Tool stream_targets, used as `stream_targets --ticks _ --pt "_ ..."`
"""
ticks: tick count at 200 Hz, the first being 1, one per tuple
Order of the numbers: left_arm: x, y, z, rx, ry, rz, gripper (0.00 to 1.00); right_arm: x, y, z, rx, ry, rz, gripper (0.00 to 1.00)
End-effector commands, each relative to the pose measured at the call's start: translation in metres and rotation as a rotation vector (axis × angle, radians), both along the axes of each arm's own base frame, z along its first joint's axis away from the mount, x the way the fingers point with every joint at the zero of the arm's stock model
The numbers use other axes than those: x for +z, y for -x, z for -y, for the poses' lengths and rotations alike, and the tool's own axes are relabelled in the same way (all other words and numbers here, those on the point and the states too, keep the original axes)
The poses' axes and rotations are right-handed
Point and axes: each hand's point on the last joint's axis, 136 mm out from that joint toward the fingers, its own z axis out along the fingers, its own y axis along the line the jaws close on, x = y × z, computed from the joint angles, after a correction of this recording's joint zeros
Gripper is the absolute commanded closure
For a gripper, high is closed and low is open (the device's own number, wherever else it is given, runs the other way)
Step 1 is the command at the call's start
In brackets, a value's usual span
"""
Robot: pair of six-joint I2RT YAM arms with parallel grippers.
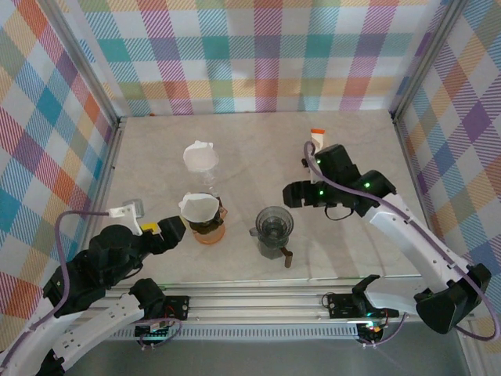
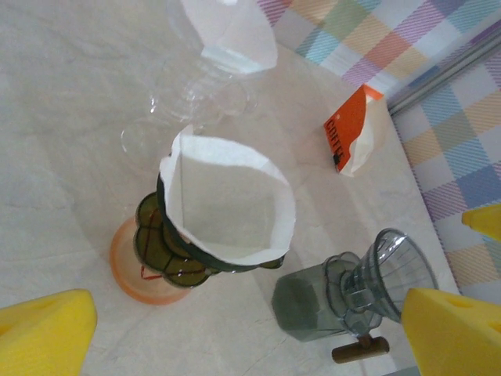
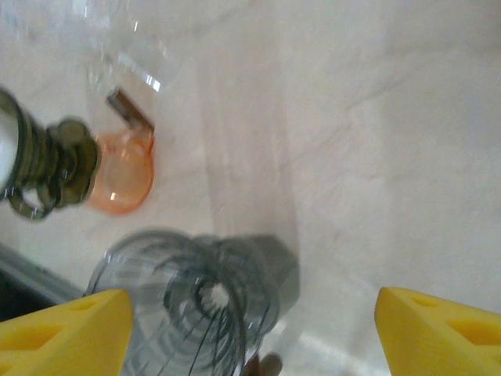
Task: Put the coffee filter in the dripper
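Observation:
A white paper coffee filter [image 1: 199, 207] [image 2: 227, 204] sits open in a dark green dripper [image 1: 205, 223] [image 2: 160, 247] on an orange base [image 2: 133, 278]. A second white filter [image 1: 200, 157] [image 2: 227, 35] rests in a clear glass dripper behind it. To the right stands a smoky grey dripper [image 1: 274, 225] [image 2: 376, 274] [image 3: 196, 305] with a wooden handle and nothing in it. My left gripper [image 1: 168, 231] [image 2: 250, 345] is open, just left of the green dripper. My right gripper [image 1: 296, 194] [image 3: 250, 337] is open above and beyond the grey dripper, holding nothing.
An orange and white coffee bag [image 1: 317, 138] [image 2: 356, 141] lies at the back right near the checked wall. Metal frame posts and checked walls close in the table [image 1: 368, 180] on three sides. Bare tabletop lies right of the grey dripper.

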Motion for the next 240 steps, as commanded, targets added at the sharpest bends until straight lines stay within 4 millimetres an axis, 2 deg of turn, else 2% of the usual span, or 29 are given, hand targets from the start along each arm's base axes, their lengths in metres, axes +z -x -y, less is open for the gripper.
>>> stream_targets --ticks 1,23,60,92,116,160,240 --pt "0.016 -0.006 0.002 -0.009 -0.033 0.051 0.0 0.014 -0.045 0.019 -0.109 0.077 0.155 0.2" --pt "0.013 -0.01 0.01 -0.023 -0.043 0.037 0.0 0.004 -0.088 0.036 -0.169 0.209 0.22 0.28" --pt "0.01 -0.011 0.017 -0.048 -0.039 0.025 0.0 -0.031 -0.147 0.057 -0.219 0.316 0.191 0.6" --pt "0.007 -0.012 0.018 -0.05 -0.051 0.015 0.0 -0.049 -0.188 0.08 -0.252 0.416 0.175 0.68" --pt "0.002 -0.015 0.022 -0.054 -0.065 0.0 0.0 -0.062 -0.207 0.093 -0.256 0.44 0.139 0.69" --pt "-0.002 -0.021 0.029 -0.061 -0.085 -0.017 0.0 -0.08 -0.233 0.1 -0.208 0.533 0.14 0.73" --pt "-0.003 -0.025 0.034 -0.061 -0.097 -0.027 0.0 -0.098 -0.252 0.099 -0.138 0.607 0.157 0.73"
